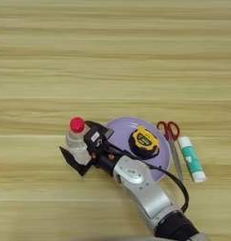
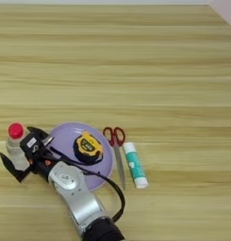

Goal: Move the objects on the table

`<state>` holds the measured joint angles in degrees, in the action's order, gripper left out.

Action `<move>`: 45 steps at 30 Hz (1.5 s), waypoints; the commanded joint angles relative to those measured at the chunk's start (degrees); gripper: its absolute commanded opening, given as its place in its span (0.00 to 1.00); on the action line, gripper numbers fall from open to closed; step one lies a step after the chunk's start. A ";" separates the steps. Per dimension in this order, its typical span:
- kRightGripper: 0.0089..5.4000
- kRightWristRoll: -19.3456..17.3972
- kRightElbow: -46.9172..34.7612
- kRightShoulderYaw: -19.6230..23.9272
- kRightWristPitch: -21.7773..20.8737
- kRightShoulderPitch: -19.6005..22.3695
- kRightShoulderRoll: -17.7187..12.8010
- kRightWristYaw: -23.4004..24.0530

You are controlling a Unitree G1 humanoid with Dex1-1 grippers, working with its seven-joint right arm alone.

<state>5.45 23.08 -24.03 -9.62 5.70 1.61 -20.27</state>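
Surface [image 1: 112,56]: wide light wood with horizontal grain stripes, filling both views.

Bottle [image 1: 77,139]: small, clear plastic, round red cap, standing upright just left of the plate. Its lower body was partly covered by the gripper housing, so the base could not be made out.

Plate [image 1: 124,129]: round, lilac, smooth and matte. Its near edge was hidden under the silver forearm and a black cable looping off the wrist.

Tape measure [image 1: 144,141]: rounded yellow-and-black case, lying on the right part of the plate.

Scissors [image 1: 172,141]: red loop handles pointing away from the robot, metal blades running toward it, lying on the surface just right of the plate rim; whether they touched the rim could not be told.

Glue stick [image 1: 191,159]: white cylinder with a teal label, lying flat just right of the scissors, roughly parallel to the blades.

Gripper [image 1: 81,146]: two black fingers spread apart, one on the far side of the bottle near the plate, the other on the near-left side, with the bottle body between them. Contact between the fingers and the plastic could not be confirmed. The forearm entered from the bottom edge, right of centre.
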 commanded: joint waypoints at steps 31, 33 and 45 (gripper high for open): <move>1.00 -3.22 -32.31 0.27 8.65 -2.81 0.47 -0.48; 1.00 -3.73 -33.56 1.72 9.08 -2.40 0.13 -0.04; 1.00 -4.45 -38.30 11.51 8.93 -2.36 -3.71 3.11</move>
<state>2.14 -11.17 -15.33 0.41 1.72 -1.25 -18.27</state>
